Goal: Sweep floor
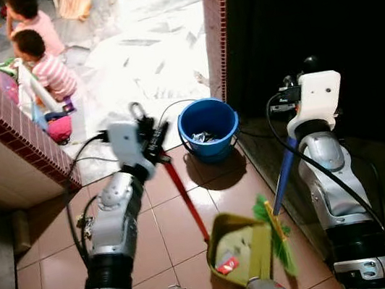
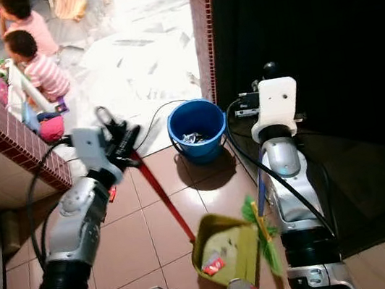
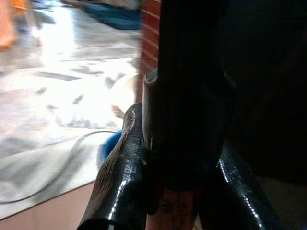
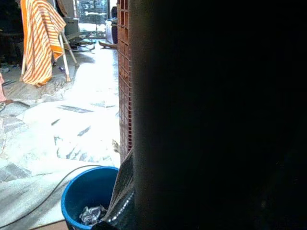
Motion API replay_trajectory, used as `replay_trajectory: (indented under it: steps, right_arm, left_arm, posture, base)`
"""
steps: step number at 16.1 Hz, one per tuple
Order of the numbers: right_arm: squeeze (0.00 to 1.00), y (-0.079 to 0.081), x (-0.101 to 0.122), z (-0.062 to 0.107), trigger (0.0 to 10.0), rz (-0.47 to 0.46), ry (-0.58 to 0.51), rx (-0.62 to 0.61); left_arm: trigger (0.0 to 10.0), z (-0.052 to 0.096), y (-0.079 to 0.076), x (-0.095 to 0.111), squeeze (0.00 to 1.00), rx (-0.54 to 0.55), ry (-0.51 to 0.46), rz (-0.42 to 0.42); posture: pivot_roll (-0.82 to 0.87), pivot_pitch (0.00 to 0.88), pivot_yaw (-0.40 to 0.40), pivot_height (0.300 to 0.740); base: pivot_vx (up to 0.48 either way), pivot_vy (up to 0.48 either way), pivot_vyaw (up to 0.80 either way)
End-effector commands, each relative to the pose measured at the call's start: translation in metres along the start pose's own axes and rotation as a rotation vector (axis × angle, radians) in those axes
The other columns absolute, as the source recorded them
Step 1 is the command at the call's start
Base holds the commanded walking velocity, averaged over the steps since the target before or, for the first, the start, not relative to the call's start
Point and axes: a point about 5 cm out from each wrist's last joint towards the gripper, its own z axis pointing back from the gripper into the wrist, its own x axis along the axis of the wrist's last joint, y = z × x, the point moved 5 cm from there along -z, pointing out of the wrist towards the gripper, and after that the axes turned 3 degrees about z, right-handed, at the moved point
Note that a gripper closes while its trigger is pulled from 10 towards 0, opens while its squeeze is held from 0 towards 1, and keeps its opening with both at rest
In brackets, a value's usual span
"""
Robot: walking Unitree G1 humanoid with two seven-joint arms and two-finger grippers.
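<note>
A yellow-green dustpan rests on the brown tiles just before me, with a small red scrap in it. Its long red handle rises to my left gripper, which is shut on it. A green broom head lies against the pan's right edge. The broom's blue handle runs up to my right gripper, which is shut on it; the white wrist housing mostly hides the fingers. In the left wrist view two black fingers clasp the handle's dark top.
A blue bucket with rubbish inside stands ahead by a brick pillar, with a black cable beside it. A low brick wall runs along the left. Two children sit beyond it on pale marble floor. Dark space lies to the right.
</note>
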Motion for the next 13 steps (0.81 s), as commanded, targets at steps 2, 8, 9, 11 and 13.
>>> replay_trajectory:
  steps: [2, 8, 9, 11, 13]
  right_arm:
    - [0.0, 0.0, 0.005, 0.001, 10.0, 0.0, -0.019, 0.001]
    - [0.0, -0.01, -0.017, 0.005, 10.0, 0.064, 0.045, -0.016]
    - [0.0, -0.013, -0.024, 0.007, 10.0, 0.074, 0.069, -0.028]
    - [0.0, -0.017, -0.037, 0.009, 10.0, 0.08, 0.123, -0.037]
    - [0.0, -0.017, -0.04, 0.01, 10.0, 0.083, 0.129, -0.033]
  left_arm:
    - [10.0, -0.001, 0.019, 0.026, 0.0, 0.082, -0.101, -0.035]
    - [10.0, -0.003, 0.041, 0.066, 0.0, 0.249, -0.248, 0.023]
    - [10.0, -0.003, 0.044, 0.075, 0.0, 0.263, -0.276, 0.023]
    - [10.0, -0.004, 0.05, 0.096, 0.0, 0.299, -0.331, 0.034]
    - [10.0, -0.003, 0.055, 0.102, 0.0, 0.318, -0.344, 0.024]
  posture:
    - [-0.12, 0.123, 0.071, 0.74]
    - [-0.12, 0.122, 0.071, 0.74]
    - [-0.12, 0.122, 0.071, 0.74]
    - [-0.12, 0.12, 0.076, 0.74]
    - [-0.12, 0.119, 0.076, 0.74]
  base:
    - [0.0, 0.0, -0.62]
    - [0.0, 0.0, -0.59]
    - [0.0, 0.0, -0.59]
    - [0.0, 0.0, -0.58]
    - [0.0, 0.0, -0.56]
